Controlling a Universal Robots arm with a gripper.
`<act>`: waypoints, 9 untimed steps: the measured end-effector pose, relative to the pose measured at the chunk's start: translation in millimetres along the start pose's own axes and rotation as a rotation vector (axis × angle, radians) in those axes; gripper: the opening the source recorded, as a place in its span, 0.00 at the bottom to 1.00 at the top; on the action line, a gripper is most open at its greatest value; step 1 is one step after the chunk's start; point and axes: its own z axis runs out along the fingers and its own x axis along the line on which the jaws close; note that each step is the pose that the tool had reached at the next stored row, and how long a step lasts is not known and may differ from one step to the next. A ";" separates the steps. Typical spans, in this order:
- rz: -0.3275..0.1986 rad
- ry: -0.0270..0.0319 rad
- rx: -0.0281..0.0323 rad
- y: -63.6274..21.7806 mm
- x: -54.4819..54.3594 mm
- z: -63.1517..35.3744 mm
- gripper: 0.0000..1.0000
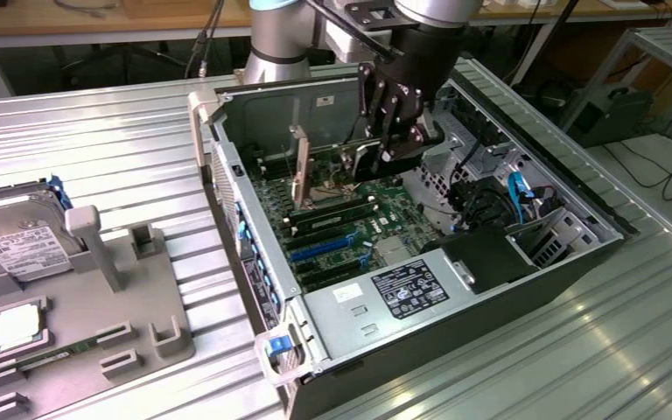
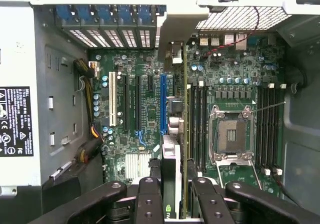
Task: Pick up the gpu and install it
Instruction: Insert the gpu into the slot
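- ribbed metal tabletop [image 1: 102,157] carries everything; nearest on it, toward the exterior view's left, sits a grey moulded plastic parts holder [image 1: 137,324].
- on that holder stand a silver hard drive with a white label [image 1: 15,241] and a narrow green memory stick [image 1: 50,357]. both are well apart from the work.
- just beyond lies an open black and silver computer case [image 1: 225,175], with its green motherboard [image 1: 360,227] facing up.
- over the board hangs the black multi-link gripper [image 1: 397,140], its fingers [image 2: 148,189] closed partway onto the gpu [image 2: 170,159]. this is a thin flat dark card with a silver metal bracket at one end, held edge-on.
- the card looks to be above the board rather than seated, running alongside the long blue expansion slot [image 2: 163,103].
- judgement: doing this well means keeping the card's edge parallel to that slot and lining the bracket end up with the rear openings. it should go down straight, without tilt, so the contacts enter evenly.
- farthest back are the arm's grey column [image 1: 277,44] and wooden workbenches [image 1: 80,17].
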 end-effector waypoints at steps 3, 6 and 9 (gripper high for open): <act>0.004 0.0000 -0.0010 0.0 -0.7 5.3 0.28; 0.017 -0.0003 -0.0020 0.1 -0.7 12.2 0.28; 0.018 -0.0003 -0.0021 0.0 -0.6 17.4 0.28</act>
